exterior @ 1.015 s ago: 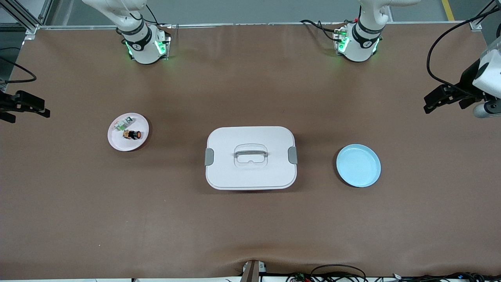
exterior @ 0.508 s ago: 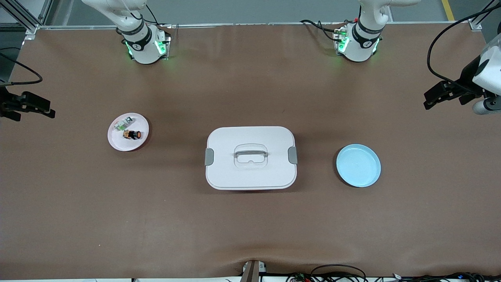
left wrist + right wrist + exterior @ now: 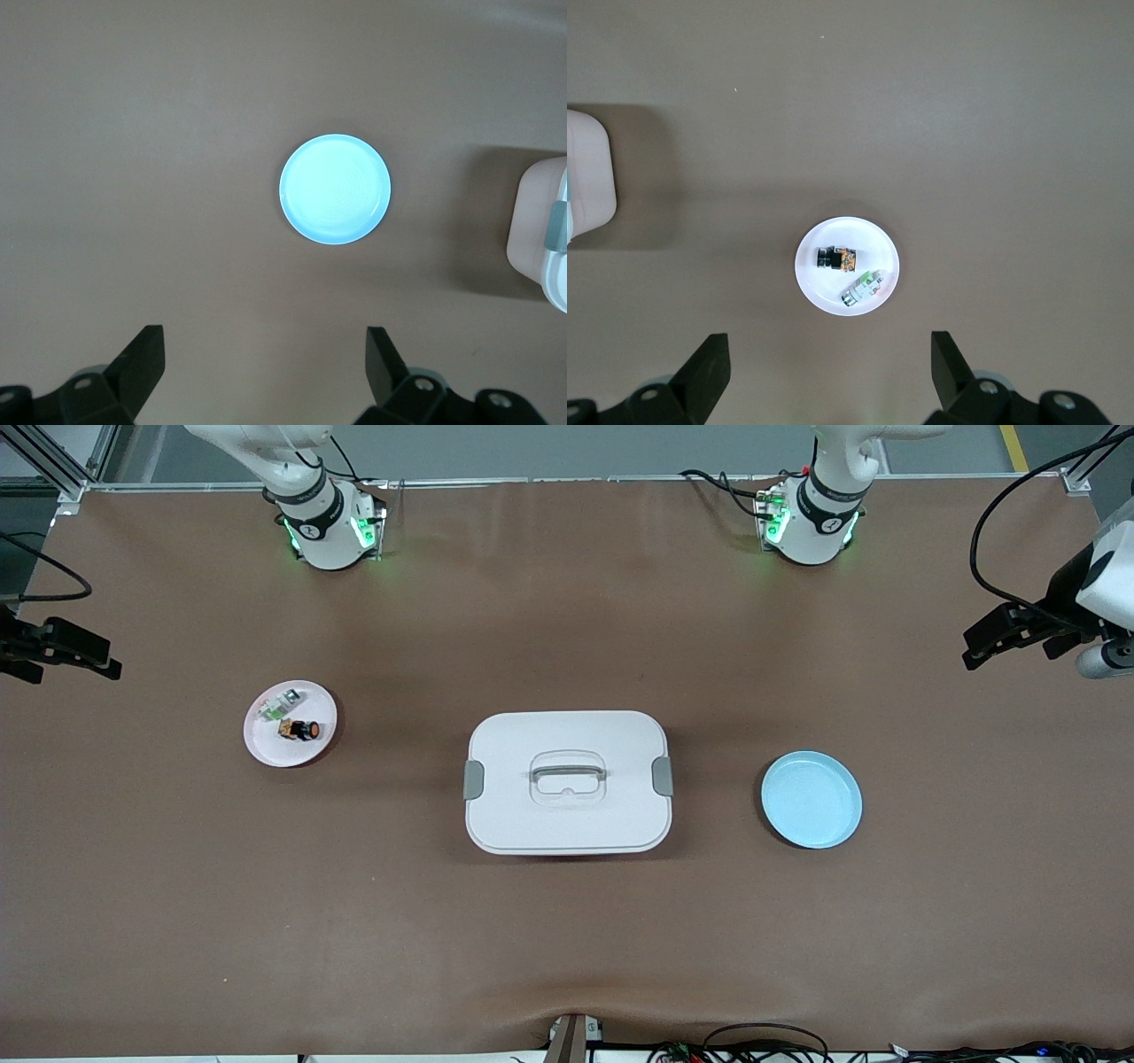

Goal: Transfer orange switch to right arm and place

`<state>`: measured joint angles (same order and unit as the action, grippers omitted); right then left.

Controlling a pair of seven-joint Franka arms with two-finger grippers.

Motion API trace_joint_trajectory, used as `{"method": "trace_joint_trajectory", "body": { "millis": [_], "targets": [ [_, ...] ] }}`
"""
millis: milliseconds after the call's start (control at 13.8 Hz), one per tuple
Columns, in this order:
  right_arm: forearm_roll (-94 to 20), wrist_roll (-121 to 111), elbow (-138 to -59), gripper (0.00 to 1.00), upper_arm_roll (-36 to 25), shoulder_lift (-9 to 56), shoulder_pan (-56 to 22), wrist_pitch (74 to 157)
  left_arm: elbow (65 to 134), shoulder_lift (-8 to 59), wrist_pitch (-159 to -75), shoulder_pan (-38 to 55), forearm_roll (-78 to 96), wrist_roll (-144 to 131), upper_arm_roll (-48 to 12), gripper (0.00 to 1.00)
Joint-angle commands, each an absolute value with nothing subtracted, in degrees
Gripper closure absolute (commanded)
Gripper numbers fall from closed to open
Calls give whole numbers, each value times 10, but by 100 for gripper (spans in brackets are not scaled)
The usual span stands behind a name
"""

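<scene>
The orange switch [image 3: 302, 730] lies on its side on a small white plate [image 3: 266, 742] toward the right arm's end of the table, beside a small white-and-green part [image 3: 282, 706]. In the right wrist view the switch [image 3: 835, 258] and the plate [image 3: 818, 285] lie well below my right gripper [image 3: 828, 372], which is open and empty. In the front view my right gripper [image 3: 96, 657] hangs high over that end of the table. My left gripper [image 3: 982, 645] is open and empty, high over the left arm's end, above the table near a blue plate [image 3: 335, 189].
A white box [image 3: 568, 781] with a closed lid, grey clips and a handle stands mid-table. The empty blue plate [image 3: 811, 799] lies between the box and the left arm's end. The box's edge shows in both wrist views [image 3: 542, 235] [image 3: 586, 181].
Both grippers have shifted slightly toward the bases' side of the table, still high in the air. Nothing on the table has moved.
</scene>
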<state>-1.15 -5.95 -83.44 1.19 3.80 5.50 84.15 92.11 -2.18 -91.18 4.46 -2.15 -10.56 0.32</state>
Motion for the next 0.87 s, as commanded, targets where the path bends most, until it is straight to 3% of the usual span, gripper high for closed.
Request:
{"method": "trace_joint_trajectory", "body": {
  "millis": [0,363,798],
  "targets": [
    [-9,-48,-859,0,-4,4,40,846,911,-23,-904,41,-21,-99,1,0],
    [-11,-48,-972,0,-10,-74,42,910,902,-18,-904,40,-22,-101,1,0],
    [-11,-47,-974,0,-19,-81,44,892,902,-17,-903,47,-22,-98,0,0]
  ]
}}
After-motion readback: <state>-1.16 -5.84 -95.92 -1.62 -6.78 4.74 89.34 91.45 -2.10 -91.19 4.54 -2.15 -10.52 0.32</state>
